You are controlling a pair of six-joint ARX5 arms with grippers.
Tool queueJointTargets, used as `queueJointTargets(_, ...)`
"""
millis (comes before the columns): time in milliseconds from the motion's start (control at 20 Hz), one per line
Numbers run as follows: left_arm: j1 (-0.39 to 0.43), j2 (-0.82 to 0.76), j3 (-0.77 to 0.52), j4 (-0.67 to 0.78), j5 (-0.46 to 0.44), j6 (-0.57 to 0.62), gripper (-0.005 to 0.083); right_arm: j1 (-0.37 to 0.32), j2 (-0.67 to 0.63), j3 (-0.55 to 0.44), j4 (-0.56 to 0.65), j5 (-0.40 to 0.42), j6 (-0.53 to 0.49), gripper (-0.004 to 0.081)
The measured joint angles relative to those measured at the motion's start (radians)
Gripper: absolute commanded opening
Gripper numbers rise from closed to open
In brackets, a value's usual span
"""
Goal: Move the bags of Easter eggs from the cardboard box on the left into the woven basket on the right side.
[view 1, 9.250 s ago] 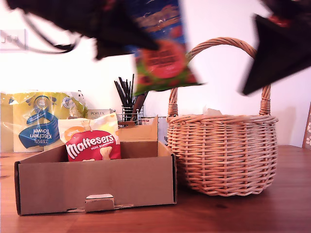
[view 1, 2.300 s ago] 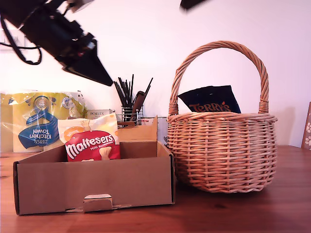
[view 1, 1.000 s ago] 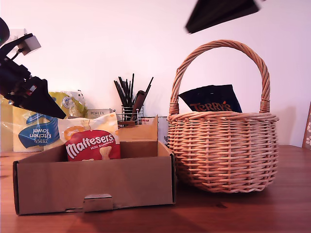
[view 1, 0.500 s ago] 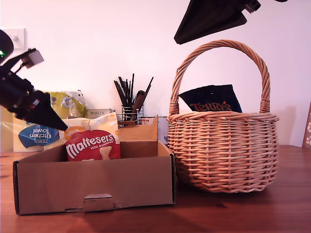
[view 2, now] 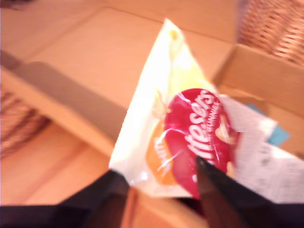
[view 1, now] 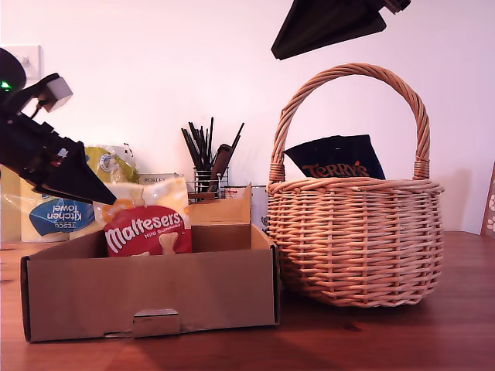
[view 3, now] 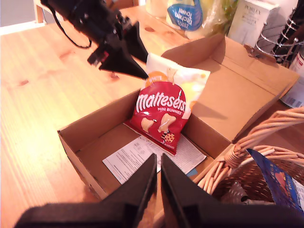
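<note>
— Since half a second back: my first gripper (view 1: 112, 199) has edged in from the exterior view's left, and its tip is now at the top corner of the red-and-cream sweet bag (view 1: 147, 228). My second gripper (view 1: 277, 56) has drifted a little toward the exterior view's left, high over the basket (view 1: 356, 239) handle.

— Jaws?

— First wrist view: my first gripper (view 2: 159, 168) has its fingers apart, one on each side of the bag's (view 2: 190, 133) cream edge. Cannot tell whether they press on it. Second wrist view: my second gripper (view 3: 158, 159) has only a thin slit between its fingers and holds nothing.

— Look of the bag?

— Glossy. Cream top with an orange patch, and a red lower half lettered "Maltesers". It stands on edge inside the cardboard box (view 1: 155, 294), leaning on the far wall. A printed paper sheet (view 3: 128, 159) lies flat on the box floor, just beside it.

— Count?

— Two sweet bags. The red one (view 3: 161, 107) is in the box (view 3: 80, 137). The dark blue bag (view 1: 336, 158) stands in the basket, with its top above the rim. One box and one basket, side by side on the wooden table (view 1: 387, 340), the basket at the exterior view's right.

— Behind?

— One yellow-and-blue kitchen towel pack (view 1: 54, 212), one small white carton (view 1: 157, 179) and one wire holder of dark sticks (view 1: 205, 154).
</note>
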Motion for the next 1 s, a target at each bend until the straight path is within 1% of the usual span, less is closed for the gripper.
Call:
queueJointTargets(50, -0.006, 0.000, 0.000, -0.008, 0.013, 0.000, 0.0148, 0.000, 0.000, 0.000, 0.000, 0.000, 0.000, -0.0013)
queueJointTargets(250, -0.026, 0.000, 0.000, -0.040, 0.053, 0.000, 0.0110, 0.000, 0.000, 0.000, 0.000, -0.003, 0.000, -0.0013)
queueJointTargets(350, -0.042, 0.000, 0.000, -0.053, 0.064, 0.000, 0.0029, 0.000, 0.002, 0.000, 0.002, -0.022, 0.000, -0.0013)
queueJointTargets(450, -0.063, 0.000, 0.000, -0.059, 0.068, 0.000, -0.0014, 0.000, 0.019, 0.000, 0.013, -0.054, -0.024, -0.0013)
queueJointTargets(650, -0.102, 0.000, 0.000, -0.075, 0.069, 0.000, -0.0024, 0.000, 0.104, 0.002, 0.048, -0.127, -0.029, -0.0011)
queueJointTargets(800, -0.116, 0.000, 0.000, -0.092, 0.080, 0.000, -0.0024, 0.000, 0.175, 0.010, 0.074, -0.131, -0.031, 0.0047)
queueJointTargets(1000, -0.117, 0.000, 0.000, -0.122, 0.159, -0.021, -0.0024, 0.000, 0.253, 0.040, 0.108, -0.131, -0.050, 0.0061)
